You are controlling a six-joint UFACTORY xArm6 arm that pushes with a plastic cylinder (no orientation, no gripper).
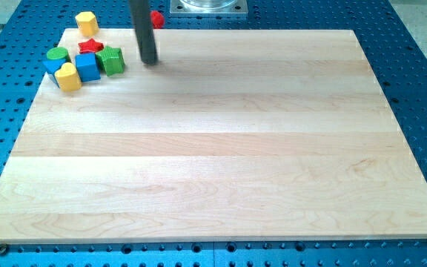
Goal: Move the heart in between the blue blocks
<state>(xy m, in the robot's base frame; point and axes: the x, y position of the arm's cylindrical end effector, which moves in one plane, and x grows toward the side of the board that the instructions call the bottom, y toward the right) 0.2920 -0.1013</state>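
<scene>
- Yellow heart (68, 77): on the counter (221, 148) in the view's top-left cluster, at the cluster's bottom-left.
- It touches the blue cube (87, 67) on the view's right; a second blue block (53, 64) sits just above-left under a green block (58, 53).
- Red star (90, 47) and green star (112, 60) adjoin the cube; yellow block (87, 23) lies apart above.
- The rod's tip (149, 61) stands just right of the green star, not touching.
- Red block (156, 18) shows behind the rod.
- Tool: a plain rod, no jaws to report.
</scene>
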